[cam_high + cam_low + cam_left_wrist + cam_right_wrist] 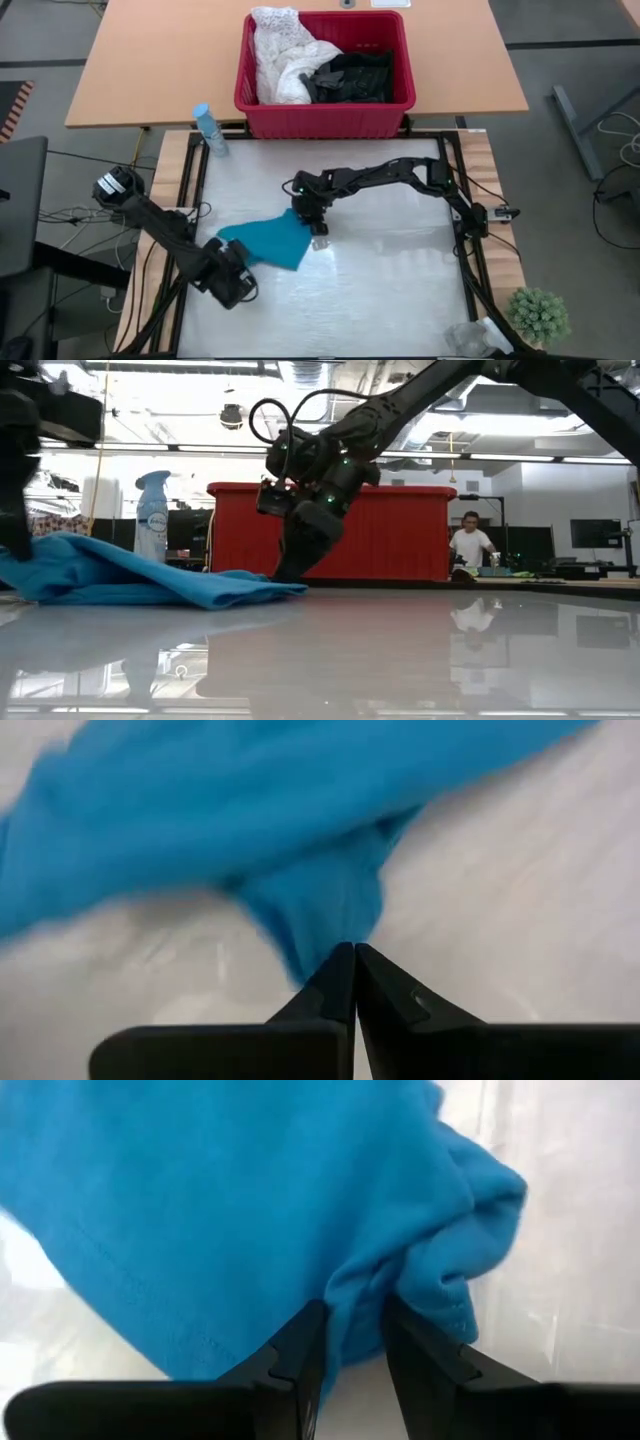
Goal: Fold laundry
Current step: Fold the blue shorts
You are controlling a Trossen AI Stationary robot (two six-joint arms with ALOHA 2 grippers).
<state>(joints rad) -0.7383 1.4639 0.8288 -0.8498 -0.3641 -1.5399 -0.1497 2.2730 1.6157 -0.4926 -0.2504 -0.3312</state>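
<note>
**Both claws pinching the teal cloth at opposite ends**

Nearest, the left claw [238, 272] is clenched tight, its fingers meeting with a thin tail of the teal cloth [268, 240] running into the tips, as its wrist view shows. So it appears to hold the cloth's near-left corner, though how much fabric sits between the fingers is hard to tell.

From there the cloth spreads away across the white tabletop [400, 290], its long axis running from the left claw up toward the right claw [316, 228]. That claw stands at the cloth's far-right edge, fingers part-closed with a bunched hem of teal gripped between them; in the low view the fingers come down to the tabletop right where the cloth ends.

This line between the two grips is what a fold turns on: each claw has one end, and the cloth sags loosely between them, partly lifted near the left claw.

Farther off, beyond the right claw, a spray bottle [209, 129] stands near the red basket [322, 116], which holds the white lacy piece [282, 58] and black garments [352, 76].
</note>
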